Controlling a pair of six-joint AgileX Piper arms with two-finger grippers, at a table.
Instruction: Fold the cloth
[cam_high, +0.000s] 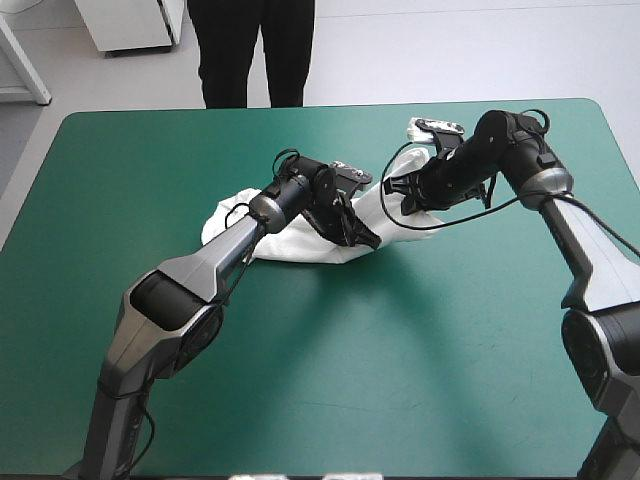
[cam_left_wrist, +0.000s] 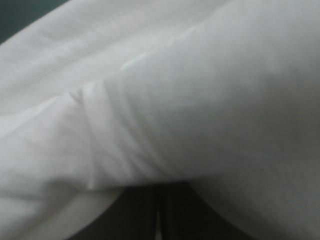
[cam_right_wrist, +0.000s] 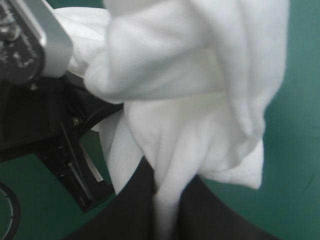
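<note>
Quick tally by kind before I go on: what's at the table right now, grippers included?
T-shirt, white: 1
Grippers, black fingers: 2, the left gripper and the right gripper, each shut on the T-shirt
Table, teal-green cover: 1
Total: 4
</note>
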